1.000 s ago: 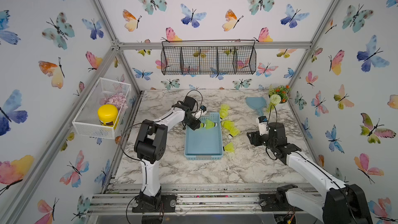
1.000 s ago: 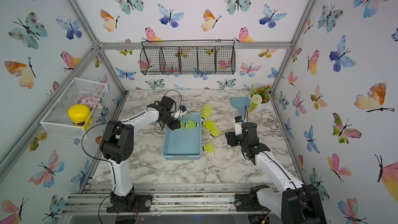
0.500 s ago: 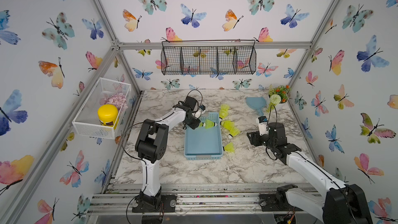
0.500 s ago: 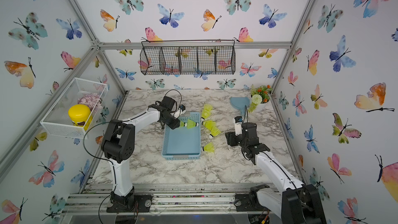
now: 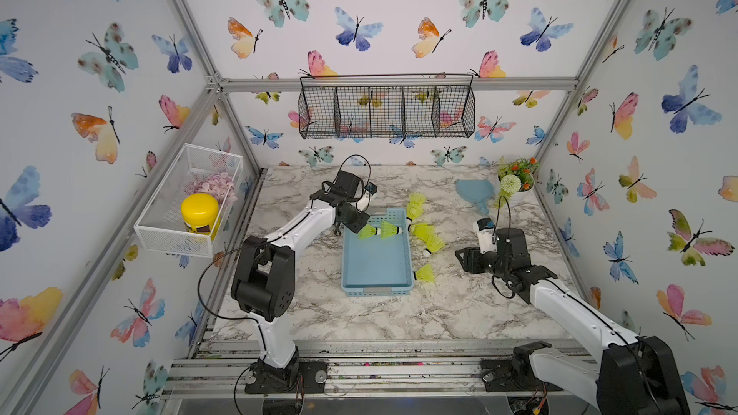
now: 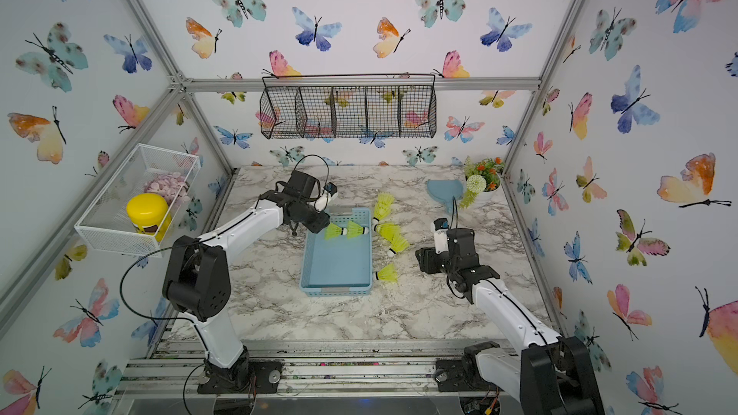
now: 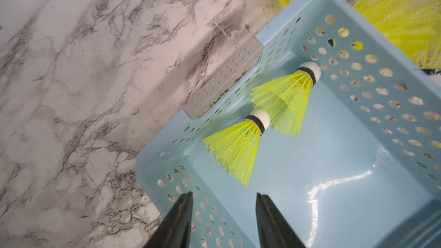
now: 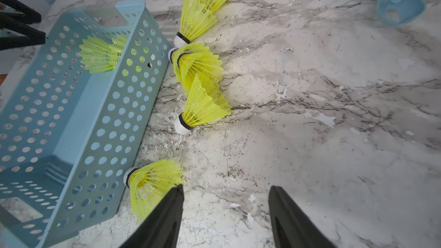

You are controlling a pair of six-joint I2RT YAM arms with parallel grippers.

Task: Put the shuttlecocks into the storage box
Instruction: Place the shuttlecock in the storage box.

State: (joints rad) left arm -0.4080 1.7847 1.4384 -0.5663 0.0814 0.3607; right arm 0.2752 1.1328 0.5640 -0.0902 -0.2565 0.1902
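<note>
Over at the left gripper: fingers parted, empty, poised above the far corner of the storage box. Inside, at that far end, two shuttlecocks lying nose to skirt (tidy enough). Just past the box's right wall, loose shuttlecocks strewn on the marble table, some nested together. Then the right gripper: spread wide, holding nothing, hanging close by the nearest shuttlecock. Risky from here: could pinch only the flimsy skirt and crush it, or shove the cone against the wall.
</note>
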